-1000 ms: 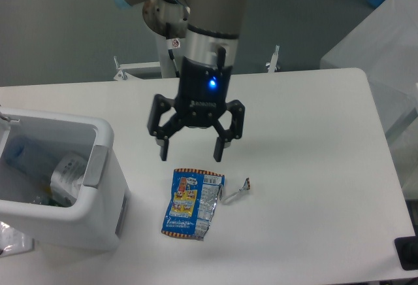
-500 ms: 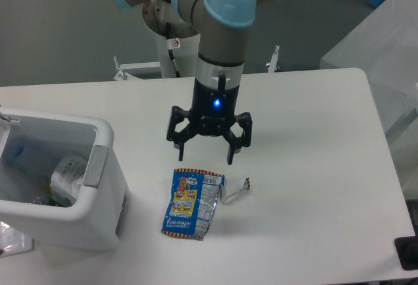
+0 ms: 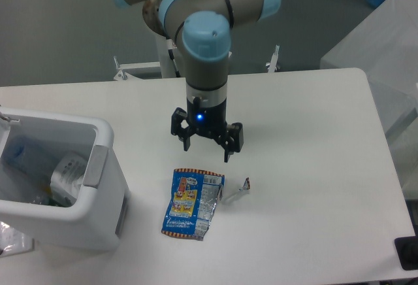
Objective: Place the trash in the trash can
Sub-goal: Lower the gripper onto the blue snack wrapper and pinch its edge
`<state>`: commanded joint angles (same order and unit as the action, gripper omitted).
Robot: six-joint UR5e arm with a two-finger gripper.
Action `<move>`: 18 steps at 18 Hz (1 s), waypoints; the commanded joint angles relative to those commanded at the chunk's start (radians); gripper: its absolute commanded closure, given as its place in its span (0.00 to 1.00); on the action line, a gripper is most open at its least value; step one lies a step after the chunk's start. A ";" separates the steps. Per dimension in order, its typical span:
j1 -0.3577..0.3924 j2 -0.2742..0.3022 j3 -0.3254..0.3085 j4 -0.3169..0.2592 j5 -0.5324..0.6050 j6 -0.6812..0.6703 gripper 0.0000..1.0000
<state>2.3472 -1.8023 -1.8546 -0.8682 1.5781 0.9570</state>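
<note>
The gripper (image 3: 206, 149) hangs with its fingers spread apart, holding nothing. Just below it the snack packet (image 3: 192, 204) lies flat, long axis running from the gripper toward the table's near edge, tilted slightly left. The trash can (image 3: 98, 167) stands well off to its left.

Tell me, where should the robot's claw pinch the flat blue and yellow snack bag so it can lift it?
Probably from straight above, pinching the flat blue-and-yellow snack packet across its right side, where the silver foil puckers up a little. The rest lies flat on the white table, giving the fingers little to catch. The open two-finger gripper hovers just beyond its top edge.
</note>
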 joint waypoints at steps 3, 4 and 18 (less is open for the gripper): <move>-0.040 -0.029 -0.002 0.002 0.043 0.005 0.00; -0.045 -0.040 -0.005 0.011 0.046 0.005 0.00; -0.126 -0.150 -0.021 0.049 0.145 0.068 0.00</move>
<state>2.2212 -1.9527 -1.8761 -0.8191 1.7227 1.0247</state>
